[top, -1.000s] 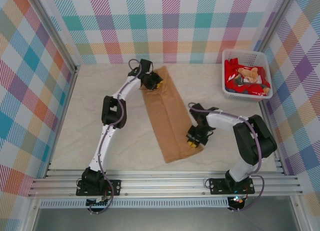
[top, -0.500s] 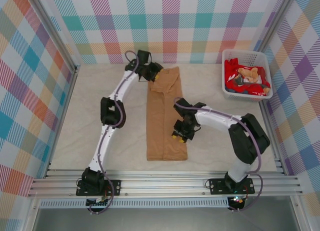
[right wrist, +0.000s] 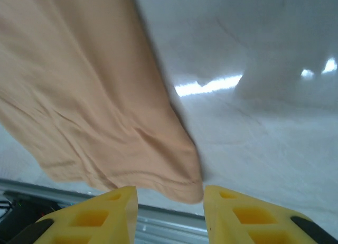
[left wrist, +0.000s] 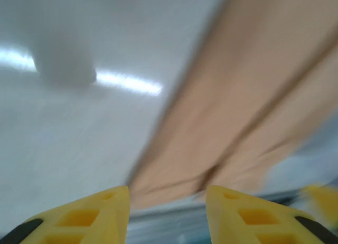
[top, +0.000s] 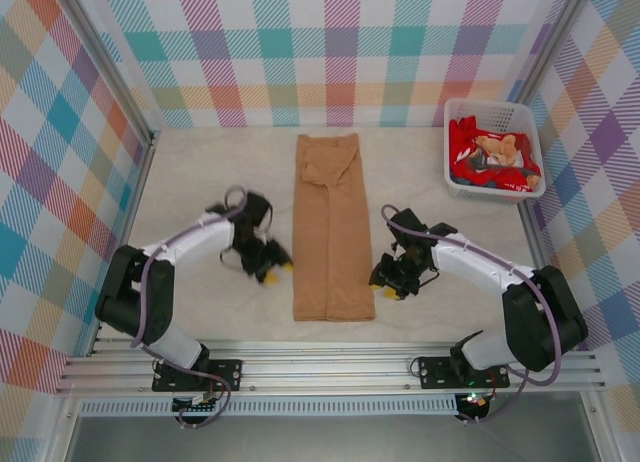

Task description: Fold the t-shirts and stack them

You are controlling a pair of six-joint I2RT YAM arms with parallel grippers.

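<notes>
- A long tan-brown cloth t-shirt (top: 328,227) lies flat in the middle of the pale table (top: 190,177).
- It is folded into a thin strip. The strip runs from the far side of the table toward the near edge.
- The plain side faces up. There are a few soft wrinkles at the far end.
- The left gripper (top: 277,271) is low over the bare table, near the left side of the shirt. It does not touch the shirt.
- In the left wrist view its two yellow fingers (left wrist: 84,215) stand apart, and nothing is between them. This view is blurry, but the gap is easy to see.
- The right gripper (top: 384,290) is just beside the right side of the shirt, close to the near end.
- In the right wrist view its yellow fingers (right wrist: 95,212) also stand apart and hold nothing. The near corner of the shirt lies on the table just past them.
- A white plastic lattice basket (top: 447,147) sits in the far right corner, well apart from the folded shirt.
- A red t-shirt (top: 462,140) is bunched up in the basket. A tan teddy bear shows on it.
</notes>
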